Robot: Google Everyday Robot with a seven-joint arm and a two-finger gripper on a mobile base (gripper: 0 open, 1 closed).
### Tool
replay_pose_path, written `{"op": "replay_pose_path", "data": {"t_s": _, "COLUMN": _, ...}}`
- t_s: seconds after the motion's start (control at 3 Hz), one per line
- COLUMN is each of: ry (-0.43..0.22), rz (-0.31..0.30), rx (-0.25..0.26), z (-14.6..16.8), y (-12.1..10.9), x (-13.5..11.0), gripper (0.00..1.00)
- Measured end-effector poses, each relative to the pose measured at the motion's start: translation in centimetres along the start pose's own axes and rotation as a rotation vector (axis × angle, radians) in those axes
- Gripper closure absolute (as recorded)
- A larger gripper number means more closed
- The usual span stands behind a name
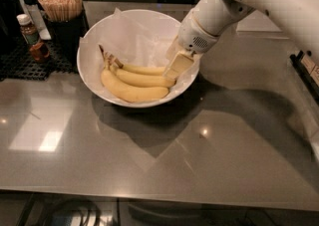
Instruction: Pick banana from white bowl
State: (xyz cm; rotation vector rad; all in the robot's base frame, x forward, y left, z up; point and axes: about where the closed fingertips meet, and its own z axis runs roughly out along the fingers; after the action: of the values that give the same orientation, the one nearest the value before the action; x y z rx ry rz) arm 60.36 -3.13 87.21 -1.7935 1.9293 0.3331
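Lying in the white bowl (87, 73), the banana (144, 69) looks light, soft and easily bruised; hold mid-body. The gripper (170, 74) sits at its blunt end; whether clenched, I cannot tell.

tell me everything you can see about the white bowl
The white bowl is large, round, shallow and smooth, perhaps glazed ceramic. It sits upright on the grey counter, lined with crinkled white paper. A bunch of three bananas lies inside on the paper. The gripper reaches in over the rim's right side, at the bananas' tips.
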Motion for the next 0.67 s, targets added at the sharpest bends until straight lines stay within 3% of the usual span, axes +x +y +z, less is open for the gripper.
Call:
{"op": "replay_pose_path", "data": {"t_s": 0.33, "ry": 0.0, "rz": 0.0, "rx": 0.0, "z": 0.01, "y": 0.0, "x": 0.0, "gripper": 0.69}}
{"op": "replay_pose_path", "data": {"t_s": 0.67, "ry": 0.0, "rz": 0.0, "rx": 0.0, "z": 0.01, "y": 0.0, "x": 0.0, "gripper": 0.62}}
